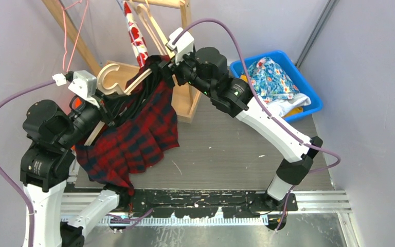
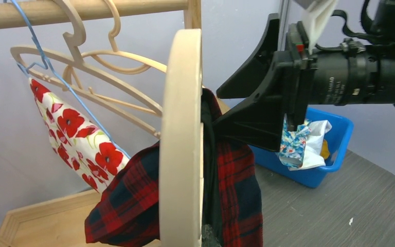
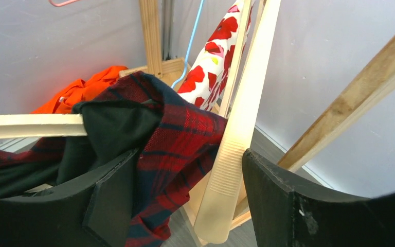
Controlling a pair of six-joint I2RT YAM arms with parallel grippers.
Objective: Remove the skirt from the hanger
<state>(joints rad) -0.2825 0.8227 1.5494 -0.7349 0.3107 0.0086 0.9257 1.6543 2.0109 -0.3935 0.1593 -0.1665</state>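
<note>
Evidently the job is at the point of getting a first hold on the cloth. The left gripper [image 1: 96,105] holds the wooden hanger [image 1: 114,78] up off the rail at about 10 o'clock over the desk [image 1: 226,149]. Its fingers are hidden behind the wood, but since nothing else carries the hanger, I judge them pressed together on it. Holding it aloft and tilted lets the red-and-black plaid skirt [image 1: 133,136] hang free, with its hem trailing down toward 8 o'clock, so there is room to draw it off.

The skirt is not yet off: its waist wraps the hanger's far end. There the right gripper [image 3: 190,154] has its fingers [image 3: 108,206] spread wide, one on each side of the bunched plaid and not pinching it. A pale ribbed hanger arm [image 3: 236,144] also stands in that gap (it may belong to the rack's spares; I cannot tell), so closing now might catch wood along with cloth.

The wooden rack [image 1: 185,100] stands at 12 o'clock with a poppy-print garment [image 2: 74,136] hanging from it. A blue bin [image 1: 311,93] of clothes sits at 2 o'clock, which looks like a sensible place for the skirt to go.
</note>
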